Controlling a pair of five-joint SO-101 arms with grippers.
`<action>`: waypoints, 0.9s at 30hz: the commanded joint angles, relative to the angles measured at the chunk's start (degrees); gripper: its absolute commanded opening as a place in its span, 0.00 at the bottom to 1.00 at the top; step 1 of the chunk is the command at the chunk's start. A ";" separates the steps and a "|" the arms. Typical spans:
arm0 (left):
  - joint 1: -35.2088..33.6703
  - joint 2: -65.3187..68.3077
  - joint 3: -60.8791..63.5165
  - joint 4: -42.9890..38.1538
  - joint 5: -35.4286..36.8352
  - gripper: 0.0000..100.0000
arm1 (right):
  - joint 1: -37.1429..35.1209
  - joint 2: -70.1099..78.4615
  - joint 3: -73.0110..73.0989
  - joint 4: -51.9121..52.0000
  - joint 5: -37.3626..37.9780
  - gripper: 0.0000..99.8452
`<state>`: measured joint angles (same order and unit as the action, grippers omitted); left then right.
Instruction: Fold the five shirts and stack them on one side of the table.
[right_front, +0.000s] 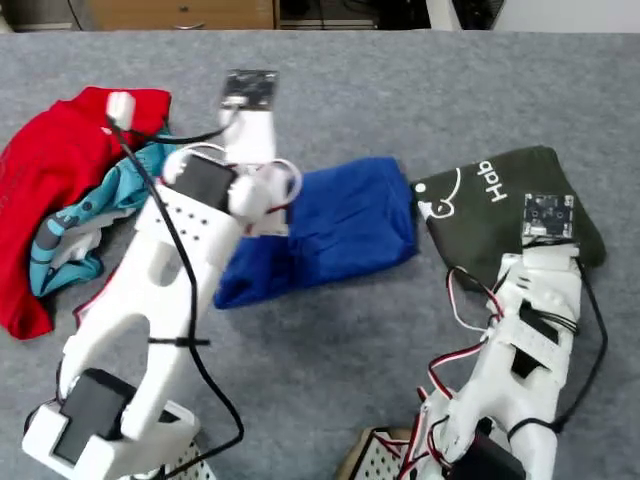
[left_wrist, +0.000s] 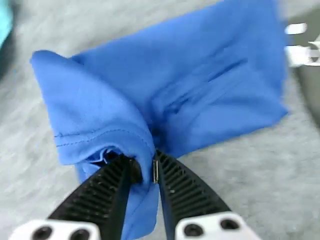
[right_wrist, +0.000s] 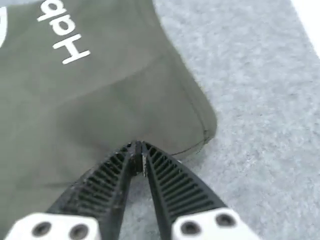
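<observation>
Left tool (left_wrist: 150, 170) grasping a fold of blue fabric shirt (left_wrist: 200, 90), right tool (right_wrist: 138, 157) hanging clenched over dark green fabric shirt (right_wrist: 100, 100)

Blue shirt (left_wrist: 200, 85), loosely folded and rumpled, pinched at a raised, bunched corner between the closed fingers of the left end effector (left_wrist: 144, 170), the rest flat on the surface (left_wrist: 260, 180) beyond the tips. Dark green shirt (right_wrist: 100, 100) with white print, folded flat, beneath the right end effector (right_wrist: 137, 157), hemmed corner just beside the closed tips. Red shirt (right_front: 50, 180) and teal patterned shirt (right_front: 95, 200), crumpled in one heap, teal on top, near the left end effector on the side away from the blue.
</observation>
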<state>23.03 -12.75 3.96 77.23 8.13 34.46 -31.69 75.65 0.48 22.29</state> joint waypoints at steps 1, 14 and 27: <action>3.69 -1.54 -3.52 -6.95 0.53 0.02 | 1.27 -1.98 0.13 -2.46 -0.70 0.00; 9.41 14.81 -11.16 -19.52 5.63 0.02 | 1.36 -1.98 0.04 -2.64 -0.70 0.00; 14.15 37.58 -41.67 -7.74 8.18 0.02 | 1.10 -1.98 0.04 -2.64 -0.62 0.00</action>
<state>35.78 23.30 -30.33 67.74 15.96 34.73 -31.69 75.65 -0.75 22.02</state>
